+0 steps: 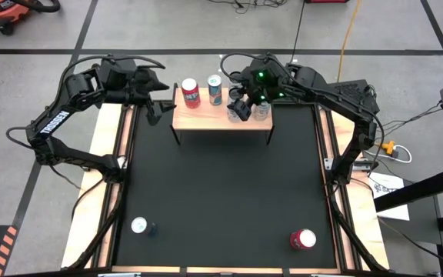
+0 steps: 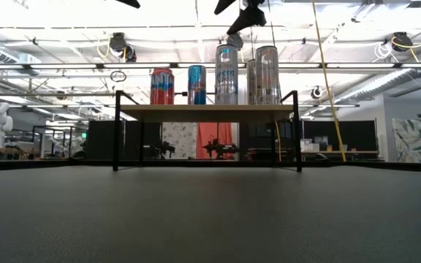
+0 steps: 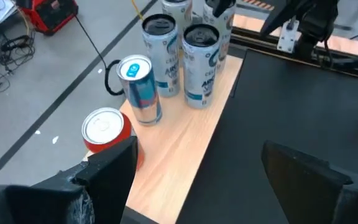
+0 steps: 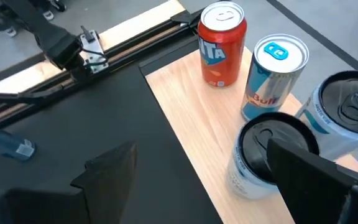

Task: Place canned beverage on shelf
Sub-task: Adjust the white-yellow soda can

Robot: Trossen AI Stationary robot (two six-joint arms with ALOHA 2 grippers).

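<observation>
- The right gripper (image 1: 241,108) hangs just above the tall silver-and-blue cans (image 1: 260,110) at the right end of the small light-wood shelf on thin black legs (image 1: 221,119); its fingers are spread wide and hold nothing; if it swings sideways it could knock these cans over, and they may push the slim blue can (image 1: 214,90) and the short red can (image 1: 191,93) beside them.
- The left gripper (image 1: 154,102) waits spread and empty just beside the shelf's left end; a bump there could shake the shelf.
- Two more cans stand well apart from both grippers at the table's near edge: a silver-topped can (image 1: 139,225) on the left, a red can (image 1: 303,239) on the right.
</observation>
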